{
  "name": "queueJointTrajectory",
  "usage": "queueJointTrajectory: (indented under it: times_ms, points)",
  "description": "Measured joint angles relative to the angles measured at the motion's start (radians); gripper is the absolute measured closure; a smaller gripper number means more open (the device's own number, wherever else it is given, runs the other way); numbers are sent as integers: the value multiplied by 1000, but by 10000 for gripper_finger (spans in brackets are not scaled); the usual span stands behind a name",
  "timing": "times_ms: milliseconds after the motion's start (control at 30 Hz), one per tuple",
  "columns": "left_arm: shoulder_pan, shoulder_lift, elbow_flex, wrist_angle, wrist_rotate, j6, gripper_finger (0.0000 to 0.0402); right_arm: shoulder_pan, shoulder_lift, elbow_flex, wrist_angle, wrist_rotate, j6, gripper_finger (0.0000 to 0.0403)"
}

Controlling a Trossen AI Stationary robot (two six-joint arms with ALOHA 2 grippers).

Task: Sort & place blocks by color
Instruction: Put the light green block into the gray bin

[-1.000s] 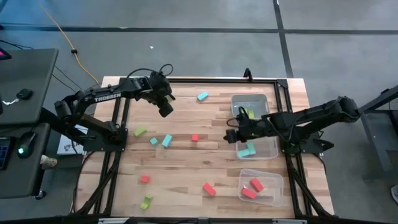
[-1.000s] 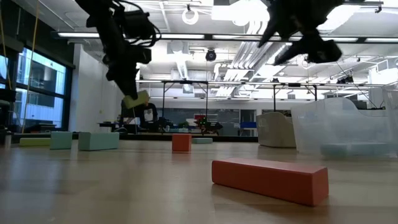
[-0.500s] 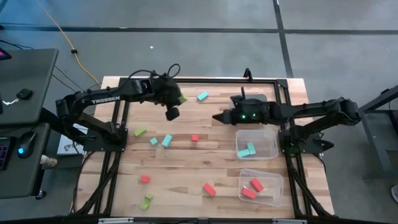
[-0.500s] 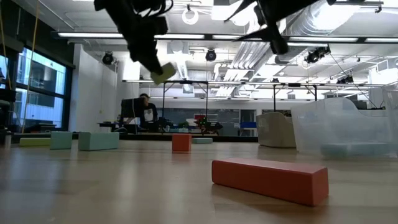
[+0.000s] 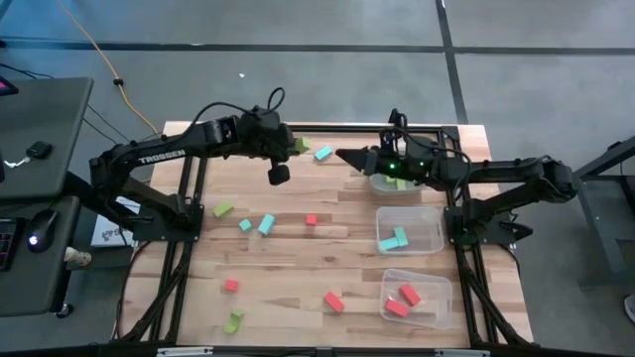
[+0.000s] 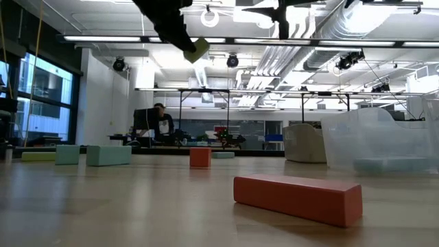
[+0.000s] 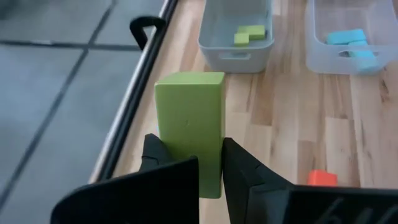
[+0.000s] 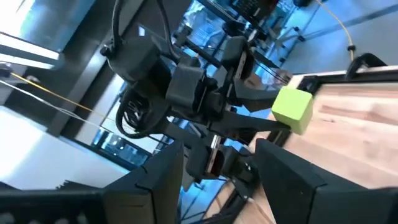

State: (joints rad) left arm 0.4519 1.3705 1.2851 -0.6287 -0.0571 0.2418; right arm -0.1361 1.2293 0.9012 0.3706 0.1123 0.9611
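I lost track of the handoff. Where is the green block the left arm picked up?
The green block is clamped in the left pincer, raised over the table's far edge in the high view, facing the open right pincer.

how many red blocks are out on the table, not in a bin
3 in the high view: a small red cube mid-table, another cube near the front left, and a red bar near the front, left of the bin of reds.

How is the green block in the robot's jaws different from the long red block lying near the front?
The green block is lime and held up in the air, shut between the left gripper's jaws. The long red block is red-orange and lies flat on the table, with nothing touching it. Both are small solid bars with flat sides.
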Motion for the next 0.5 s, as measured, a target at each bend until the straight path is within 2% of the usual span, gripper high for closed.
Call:
queueJointTrajectory:
  times_ms: [200,333,500]
  points:
    - [-21,0,16,-1,-70,75,401,-9,9,45,-88,-2,-2,213]
    - [-35,0,16,-8,-74,77,401,-9,43,83,-173,33,1,213]
    - [-49,0,16,-11,-76,76,401,-23,90,95,-189,43,59,213]
